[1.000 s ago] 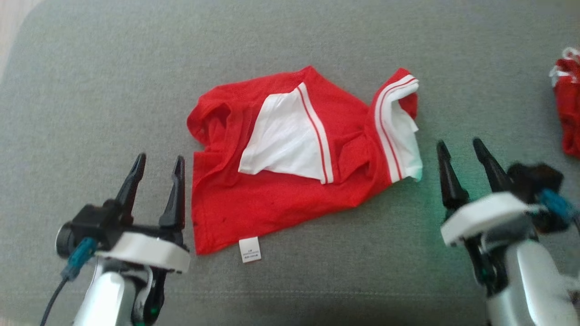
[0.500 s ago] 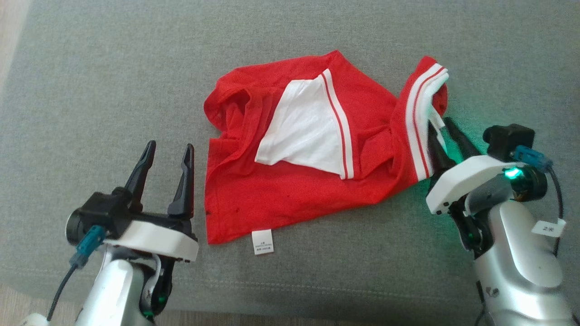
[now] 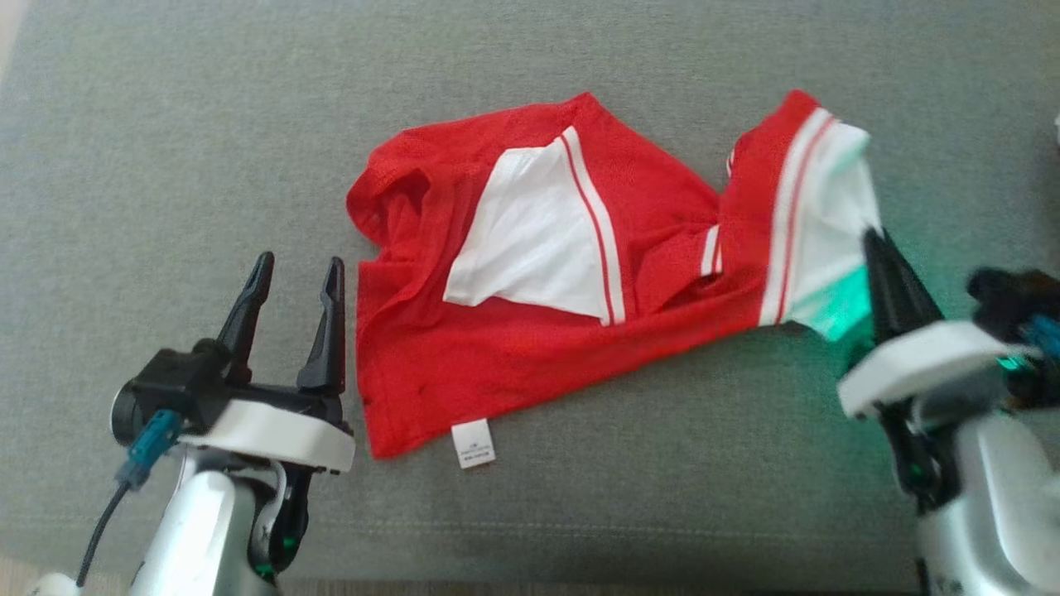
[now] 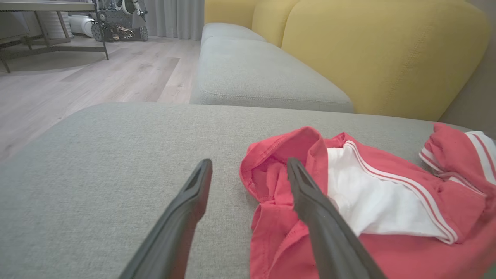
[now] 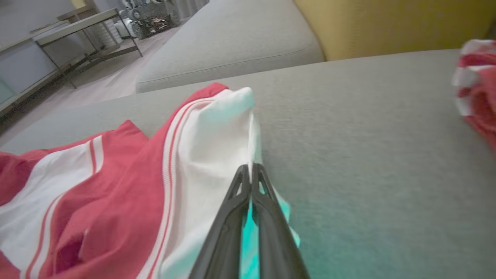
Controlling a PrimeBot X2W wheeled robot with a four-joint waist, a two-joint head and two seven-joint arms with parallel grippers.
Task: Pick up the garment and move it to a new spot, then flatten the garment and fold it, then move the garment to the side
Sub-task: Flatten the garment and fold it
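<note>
Your red garment [image 3: 530, 331] lies crumpled on the grey cushion [image 3: 166, 124]. Your right gripper [image 3: 874, 240] pinches its white sleeve, and your left gripper [image 3: 298, 269] stands spread just beside it. Another red cloth [image 5: 478, 93] lies well apart, rightward.

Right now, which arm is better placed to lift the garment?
Right. The right gripper is shut on the garment's white end; the left gripper is open beside it, holding nothing.

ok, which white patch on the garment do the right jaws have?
The white end past the stripes, at the right edge of the garment; the right gripper is shut on it. The white triangle mid-garment lies untouched.
</note>
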